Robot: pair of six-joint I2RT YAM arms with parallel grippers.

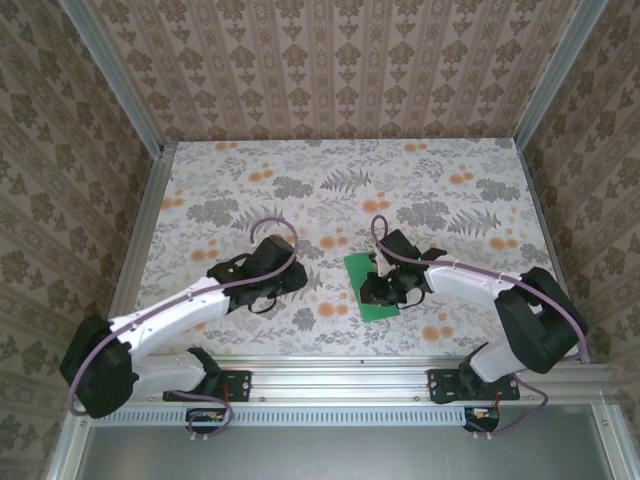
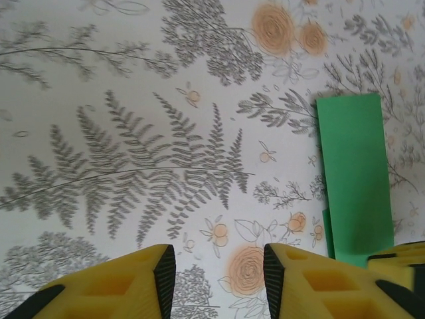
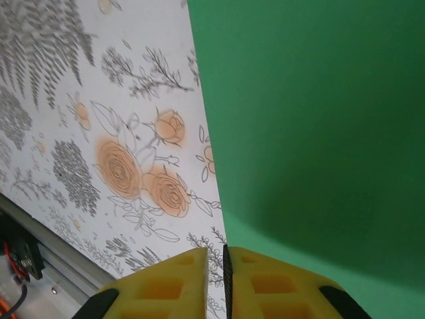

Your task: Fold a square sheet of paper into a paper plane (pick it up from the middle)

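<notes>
1. Top view: the paper (image 1: 358,270) lies on the surface (image 1: 300,180) near the front middle. It is a green strip with its long axis running 11 to 5 o'clock. The right hand (image 1: 380,290) sits on it. The left hand (image 1: 288,280) is apart, with the paper at its 3 o'clock.
2. Left wrist view: the left hand (image 2: 216,276) is part open and holds nothing. The paper (image 2: 352,179) is at 2 o'clock, running 12 to 6.
3. Right wrist view: the right hand (image 3: 226,259) has its fingers pressed together at the paper's (image 3: 312,119) left edge. I cannot tell whether a layer is nipped. This hand is nearer, so the next crease likely falls to it.
</notes>
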